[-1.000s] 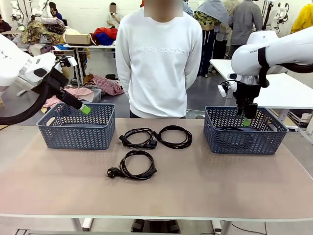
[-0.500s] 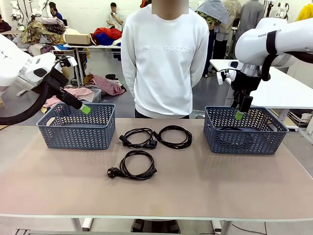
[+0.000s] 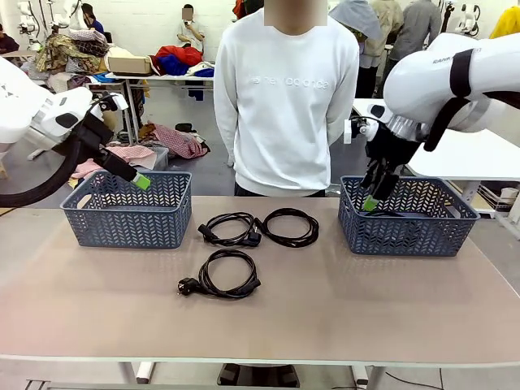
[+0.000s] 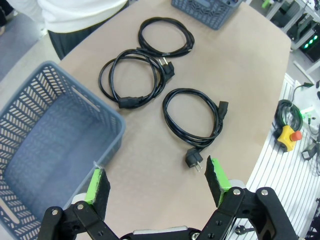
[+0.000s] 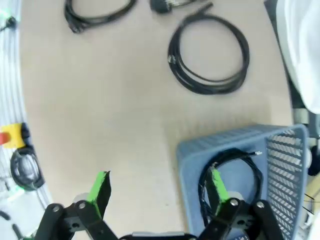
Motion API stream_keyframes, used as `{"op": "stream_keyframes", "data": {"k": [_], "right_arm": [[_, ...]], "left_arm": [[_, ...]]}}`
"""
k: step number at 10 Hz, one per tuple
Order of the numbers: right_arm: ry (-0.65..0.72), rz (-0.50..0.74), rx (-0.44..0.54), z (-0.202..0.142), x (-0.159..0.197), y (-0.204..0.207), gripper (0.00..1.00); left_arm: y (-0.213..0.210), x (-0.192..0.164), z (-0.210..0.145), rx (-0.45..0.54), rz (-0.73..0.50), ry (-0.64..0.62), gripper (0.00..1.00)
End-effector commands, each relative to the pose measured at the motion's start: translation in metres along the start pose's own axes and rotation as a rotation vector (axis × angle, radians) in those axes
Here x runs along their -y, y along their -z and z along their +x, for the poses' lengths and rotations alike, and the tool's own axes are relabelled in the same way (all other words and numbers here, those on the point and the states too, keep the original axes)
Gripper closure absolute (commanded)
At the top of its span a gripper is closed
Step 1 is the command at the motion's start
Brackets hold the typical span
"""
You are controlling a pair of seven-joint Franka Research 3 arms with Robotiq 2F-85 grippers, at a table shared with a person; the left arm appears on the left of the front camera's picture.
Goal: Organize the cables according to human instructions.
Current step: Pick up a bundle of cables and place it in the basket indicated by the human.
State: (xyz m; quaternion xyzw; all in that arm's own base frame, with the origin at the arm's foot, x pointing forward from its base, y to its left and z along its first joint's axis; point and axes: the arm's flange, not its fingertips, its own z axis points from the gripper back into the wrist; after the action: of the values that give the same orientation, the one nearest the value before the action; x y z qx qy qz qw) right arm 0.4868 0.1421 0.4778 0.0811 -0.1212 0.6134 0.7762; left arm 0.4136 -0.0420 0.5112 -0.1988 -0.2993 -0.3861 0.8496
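Note:
Three coiled black cables lie on the table between the baskets: one (image 3: 230, 228) left of middle, one (image 3: 290, 227) beside it, one (image 3: 223, 275) nearer me. Another cable (image 5: 231, 175) lies inside the right basket (image 3: 406, 236). My right gripper (image 3: 374, 197) hangs open over that basket's left rim, holding nothing. My left gripper (image 3: 140, 180) hovers open over the left basket (image 3: 122, 223), which looks bare inside. In the left wrist view the left gripper (image 4: 156, 180) stands wide, with the three cables (image 4: 192, 117) beyond it.
A person in a white sweatshirt (image 3: 284, 97) stands at the table's far edge between the baskets, hands out of sight. The near edge of the table (image 3: 325, 317) is bare. Other tables and people fill the background.
My right gripper has swung left to the right basket's left rim, still open. The person has shifted slightly to the right. The left arm has not moved.

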Motion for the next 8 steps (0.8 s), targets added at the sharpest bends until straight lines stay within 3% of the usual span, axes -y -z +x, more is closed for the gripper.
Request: {"op": "stream_keyframes", "data": {"k": [1,5,8], "right_arm": [[0.009,-0.013,0.050,-0.003,-0.027,0.015,0.00],[0.016,0.017,0.086,-0.013,-0.066,0.033,0.00],[0.008,0.029,0.043,-0.005,-0.058,0.031,0.00]], "left_arm": [[0.001,-0.001,-0.002,0.024,-0.022,0.014,0.00],[0.001,-0.001,-0.002,0.024,-0.022,0.014,0.00],[0.001,-0.001,-0.002,0.024,-0.022,0.014,0.00]]}}
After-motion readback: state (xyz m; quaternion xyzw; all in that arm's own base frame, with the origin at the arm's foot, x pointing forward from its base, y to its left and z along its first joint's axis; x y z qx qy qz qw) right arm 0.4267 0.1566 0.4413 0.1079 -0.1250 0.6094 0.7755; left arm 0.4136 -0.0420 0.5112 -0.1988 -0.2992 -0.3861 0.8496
